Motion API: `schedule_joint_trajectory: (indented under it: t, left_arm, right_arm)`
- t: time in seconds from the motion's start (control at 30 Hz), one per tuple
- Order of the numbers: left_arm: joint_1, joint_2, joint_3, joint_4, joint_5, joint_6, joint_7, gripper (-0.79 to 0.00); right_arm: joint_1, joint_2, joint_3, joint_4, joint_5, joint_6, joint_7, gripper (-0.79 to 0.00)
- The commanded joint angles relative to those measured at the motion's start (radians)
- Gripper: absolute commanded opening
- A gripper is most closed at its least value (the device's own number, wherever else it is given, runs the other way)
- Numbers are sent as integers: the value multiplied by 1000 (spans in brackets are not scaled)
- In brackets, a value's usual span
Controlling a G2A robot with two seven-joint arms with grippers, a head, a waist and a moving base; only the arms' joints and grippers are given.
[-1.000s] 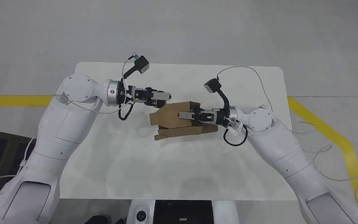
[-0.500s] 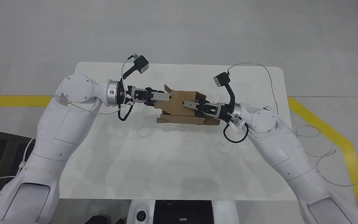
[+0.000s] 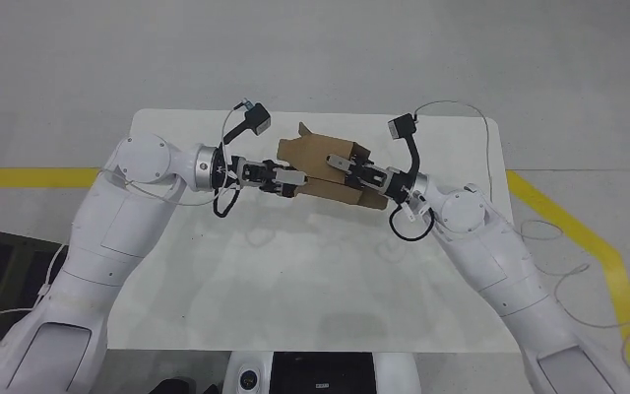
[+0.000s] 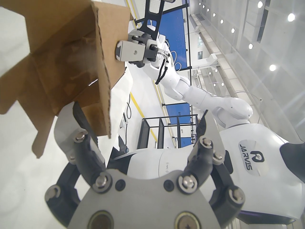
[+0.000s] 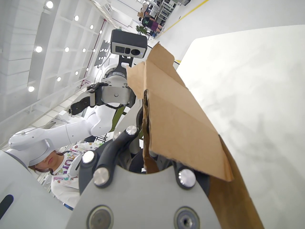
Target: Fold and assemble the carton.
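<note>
Although the carton [image 3: 320,165] is half opened, its shape is hard to read from above: it is over the far middle part of the tabletop [image 3: 295,295], between the two arms, and they cover part of it. The right gripper [image 3: 346,164] holds it. Its jaws are clenched on one side panel. In the left wrist view one finger [image 4: 129,52] presses flat on the outside of that panel, while the other one is hidden behind the cardboard. In the right wrist view the brown panel runs straight into the jaws and covers the tips, so the exact place of the grip cannot be seen there. The left gripper [image 4: 140,120] is at the opposite, open end of the carton, with its jaws spread wide and grasping nothing. A flap [image 4: 103,110] of the carton crosses in front of one of its fingers [image 4: 81,120]; whether it touches that one I cannot tell. The inside of the carton shows as a hollow with loose flaps, one of them cut off at the picture edge. The carton is lifted off the tabletop; how far is not clear.
</note>
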Motion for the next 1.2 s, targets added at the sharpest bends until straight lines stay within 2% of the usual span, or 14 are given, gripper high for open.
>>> schedule_joint_trajectory:
  t: [0.0, 0.47, 0.87, 1.17]
  left_arm:
    - [1, -1, 2, -4, -3, 2, 0, 0]
    - [-4, -2, -3, 10, 7, 1, 5, 0]
    - [-9, 12, -44, 72, 126, -24, 41, 0]
    - [10, 20, -31, 78, 283, -44, 91, 0]
  right_arm:
    - [0, -4, 0, -7, -9, 4, -18, -785]
    - [-6, -21, 11, -1, -34, 2, -50, -785]
    - [-92, 9, 119, -22, 21, -17, 79, -785]
    - [-158, 29, 206, -85, 95, -20, 146, -785]
